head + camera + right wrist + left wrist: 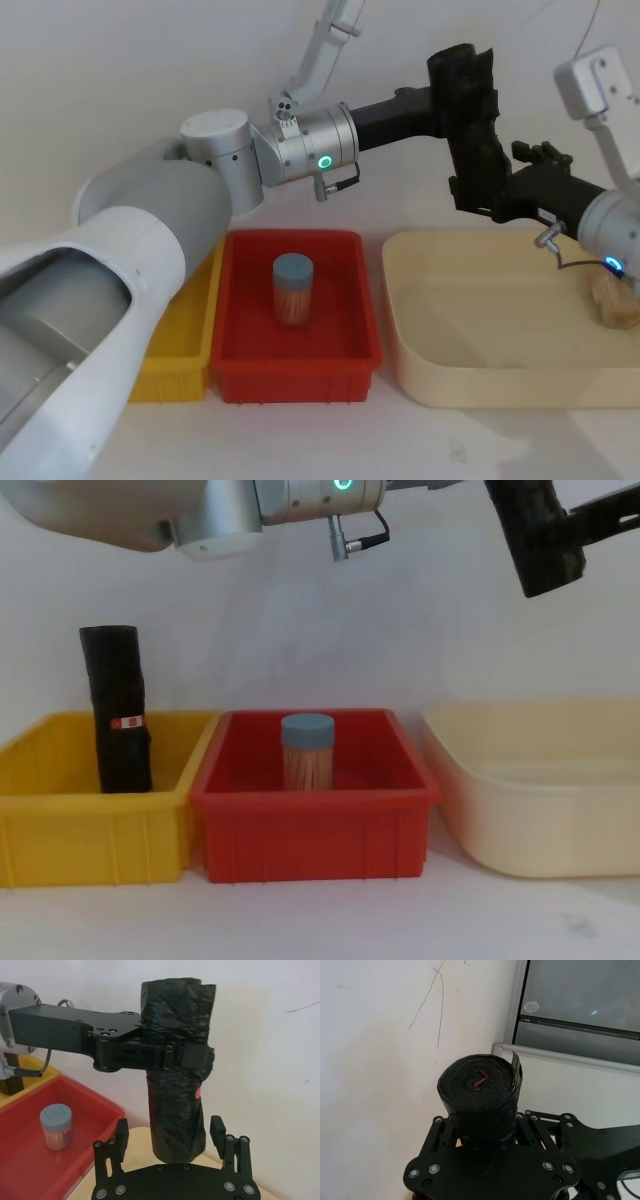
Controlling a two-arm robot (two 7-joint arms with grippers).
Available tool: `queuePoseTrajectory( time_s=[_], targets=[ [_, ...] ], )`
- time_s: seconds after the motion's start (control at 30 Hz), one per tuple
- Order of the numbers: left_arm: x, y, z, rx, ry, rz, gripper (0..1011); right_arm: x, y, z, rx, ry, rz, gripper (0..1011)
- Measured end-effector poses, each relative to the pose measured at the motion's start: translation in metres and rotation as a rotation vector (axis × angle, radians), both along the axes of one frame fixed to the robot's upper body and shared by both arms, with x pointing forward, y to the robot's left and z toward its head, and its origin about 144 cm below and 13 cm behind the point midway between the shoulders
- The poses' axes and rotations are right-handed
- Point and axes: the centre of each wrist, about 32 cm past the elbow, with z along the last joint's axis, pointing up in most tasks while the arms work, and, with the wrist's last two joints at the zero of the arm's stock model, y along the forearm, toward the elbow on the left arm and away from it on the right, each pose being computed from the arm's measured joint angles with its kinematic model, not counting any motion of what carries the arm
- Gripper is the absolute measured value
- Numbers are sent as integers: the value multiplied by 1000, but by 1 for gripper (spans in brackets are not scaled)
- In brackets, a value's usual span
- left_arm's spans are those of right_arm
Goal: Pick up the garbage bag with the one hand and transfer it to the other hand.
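Garbage bag (468, 120) is up in the air, roughly upright, above the cream tray (420, 330). The one hand (170, 1055), on the green-ringed left arm, reaches in from the left with its jaws clamped around the upper part of the roll; the left wrist view looks down onto the roll's top end (480, 1082). The other hand (172, 1140), on the blue-ringed right arm, sits at the bag's lower end with jaws wide apart, fingers (121, 1132) on either side of the roll, not visibly touching it. Blue-lidded jar (293, 287) stands in the middle of the red bin. A second black roll (118, 710) with a red-and-white label stands in the yellow bin (60, 820) at the bench's left side.
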Motion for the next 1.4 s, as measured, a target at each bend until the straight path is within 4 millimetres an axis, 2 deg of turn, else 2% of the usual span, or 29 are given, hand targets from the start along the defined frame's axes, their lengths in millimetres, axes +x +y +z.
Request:
queuePoseTrajectory(
  time_s=[0.47,0.73,0.97,1.03,1.4],
  targets=[
    [0,0,0,0,0,0,437,22,21,2,-28,-14,-29,997],
    [0,0,0,0,0,0,437,29,28,3,-38,-24,-44,840],
    [0,0,0,0,0,0,437,32,31,3,-43,-29,-51,603],
    [0,0,0,0,0,0,437,33,32,4,-44,-30,-52,565],
    [0,0,0,0,0,1,440,35,34,4,-46,-32,-56,565]
  ],
)
